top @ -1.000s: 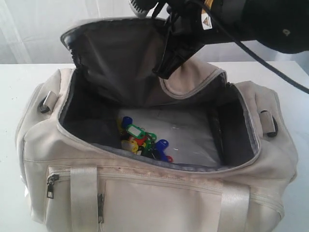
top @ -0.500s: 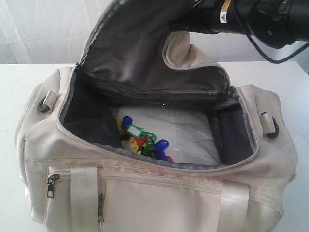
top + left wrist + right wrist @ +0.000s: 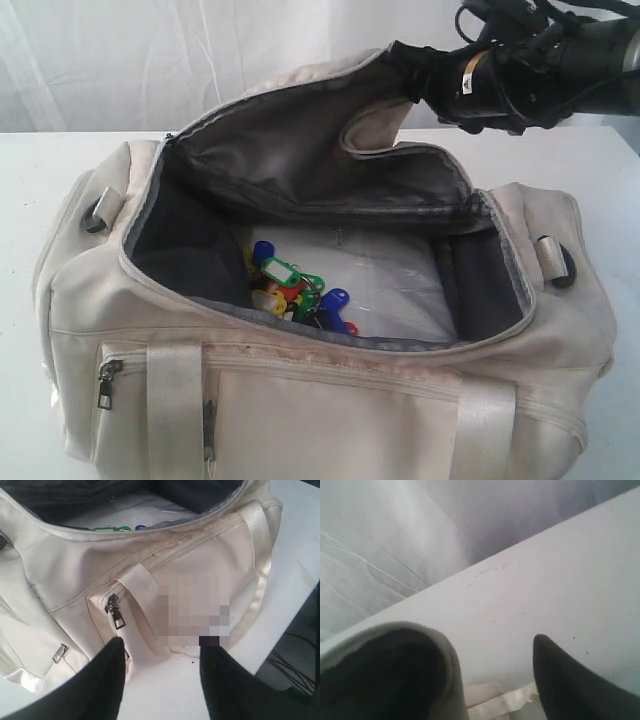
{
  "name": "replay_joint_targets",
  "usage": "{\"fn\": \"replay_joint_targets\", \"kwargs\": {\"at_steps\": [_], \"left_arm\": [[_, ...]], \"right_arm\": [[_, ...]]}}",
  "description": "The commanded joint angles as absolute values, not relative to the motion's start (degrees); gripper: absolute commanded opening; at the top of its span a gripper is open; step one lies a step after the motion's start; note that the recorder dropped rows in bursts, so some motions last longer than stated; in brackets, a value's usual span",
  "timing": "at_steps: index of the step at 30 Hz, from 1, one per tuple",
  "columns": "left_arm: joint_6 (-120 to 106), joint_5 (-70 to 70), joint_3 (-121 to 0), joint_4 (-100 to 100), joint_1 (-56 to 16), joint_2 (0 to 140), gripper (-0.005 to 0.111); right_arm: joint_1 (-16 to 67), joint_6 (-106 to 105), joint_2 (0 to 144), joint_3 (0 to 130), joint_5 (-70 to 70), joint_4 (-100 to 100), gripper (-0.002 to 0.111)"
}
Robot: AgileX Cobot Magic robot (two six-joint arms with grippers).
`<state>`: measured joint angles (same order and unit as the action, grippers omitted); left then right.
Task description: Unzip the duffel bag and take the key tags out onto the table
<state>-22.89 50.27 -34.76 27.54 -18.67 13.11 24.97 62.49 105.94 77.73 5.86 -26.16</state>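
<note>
**Exterior and wrist views.** The duffel bag point(image 3: 300, 400) sat on the desk point(image 3: 40, 180), its long axis running left to right across the exterior view and its unzipped mouth facing up. The key tags point(image 3: 295, 295) lay bunched on its floor, left of centre, near the front wall. The right fingers point(image 3: 570, 680) stood apart at the raised flap point(image 3: 300, 150), whose edge draped over one of them. The left fingers point(image 3: 100, 680) hung spread and empty over the bag's front side. Best practice: shed the flap rearward, then descend straight down and pinch the tags, not the clear sheet point(image 3: 390, 270).
</note>
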Motion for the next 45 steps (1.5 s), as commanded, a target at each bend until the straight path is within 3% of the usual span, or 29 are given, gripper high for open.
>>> {"fn": "replay_joint_targets", "kwargs": {"at_steps": [1,5,10,13,18,26,32,38,41,45], "left_arm": [[-22.81,50.86,-34.5,28.2,-18.54,12.52,0.051],[-22.81,50.97,-34.5,28.2,-18.54,12.52,0.051],[-22.68,50.97,-34.5,28.2,-18.54,12.52,0.051],[-22.68,50.97,-34.5,28.2,-18.54,12.52,0.051],[-22.68,50.97,-34.5,28.2,-18.54,12.52,0.051],[-22.68,50.97,-34.5,28.2,-18.54,12.52,0.051],[-22.7,51.08,-34.5,28.2,-18.54,12.52,0.051],[-22.7,51.08,-34.5,28.2,-18.54,12.52,0.051],[-22.96,51.08,-34.5,28.2,-18.54,12.52,0.051],[-22.51,52.02,-34.5,28.67,-18.54,12.52,0.051]], "right_arm": [[24.32,66.17,105.81,78.24,2.93,-19.45,0.049],[23.32,68.27,105.82,78.75,-9.16,-15.14,0.042],[21.49,69.25,106.22,82.08,-6.84,-15.13,0.04],[21.0,68.28,106.22,83.62,4.01,-15.43,0.04],[21.69,47.43,106.64,83.9,15.85,-11.86,0.041],[22.4,1.54,108.18,83.9,23.35,15.75,0.049],[22.4,-4.35,104.96,85.67,25.15,21.14,0.041],[23.95,-32.95,101.77,87.25,57.19,28.66,0.04],[24.56,-34.16,101.89,87.25,59.96,36.81,0.04],[28.13,-34.77,102.29,87.25,59.61,38.03,0.051]]}}
